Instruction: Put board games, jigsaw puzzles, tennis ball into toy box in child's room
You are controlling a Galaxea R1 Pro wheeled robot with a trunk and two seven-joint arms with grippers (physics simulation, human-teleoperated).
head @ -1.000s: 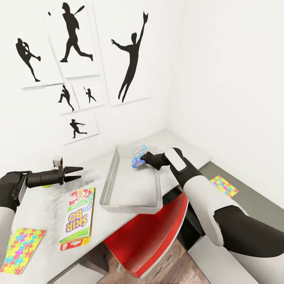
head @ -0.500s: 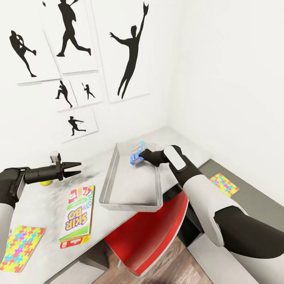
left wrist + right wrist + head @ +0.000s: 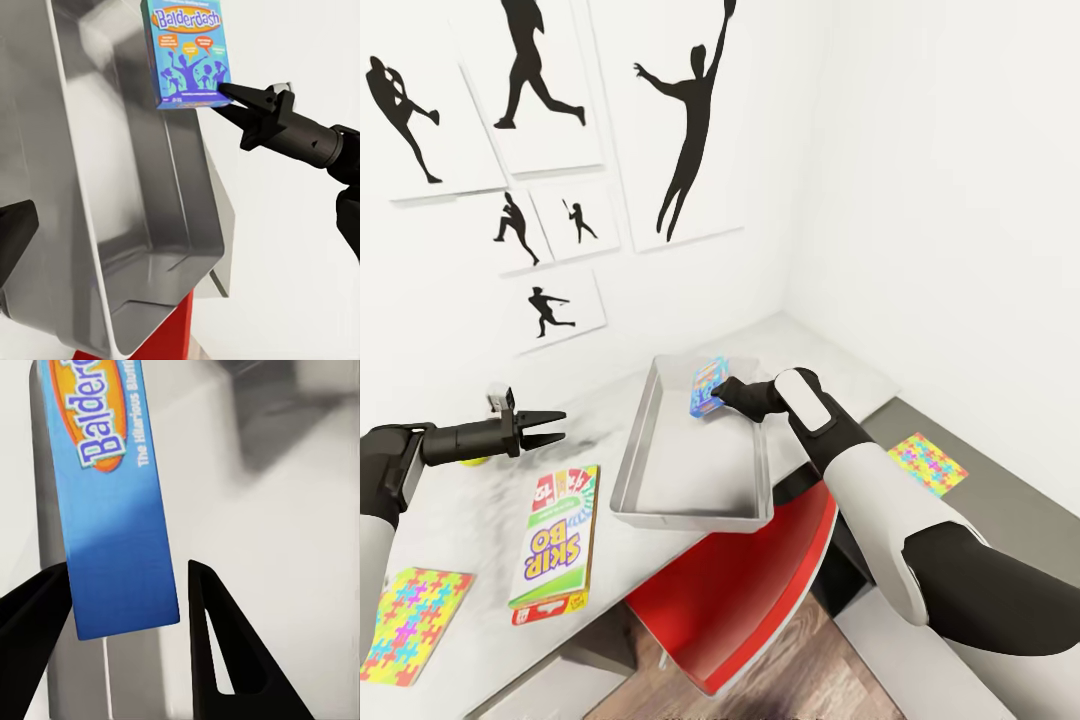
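The right gripper (image 3: 718, 393) is reaching over the far end of the toy box (image 3: 650, 440), its fingers spread either side of the blue Balderdash board game (image 3: 707, 385); in the right wrist view a gap shows beside one finger, so whether it is clamping cannot be told. The game is standing on edge, long axis level, above the bin's floor. The left gripper (image 3: 550, 420) is hovering wide open over the table (image 3: 460, 520), near the Skip-Bo box (image 3: 555, 540) and well apart from the bin.

White arm shells, black joints, tapered black hand (image 3: 718, 390) fingers; possibly matte.
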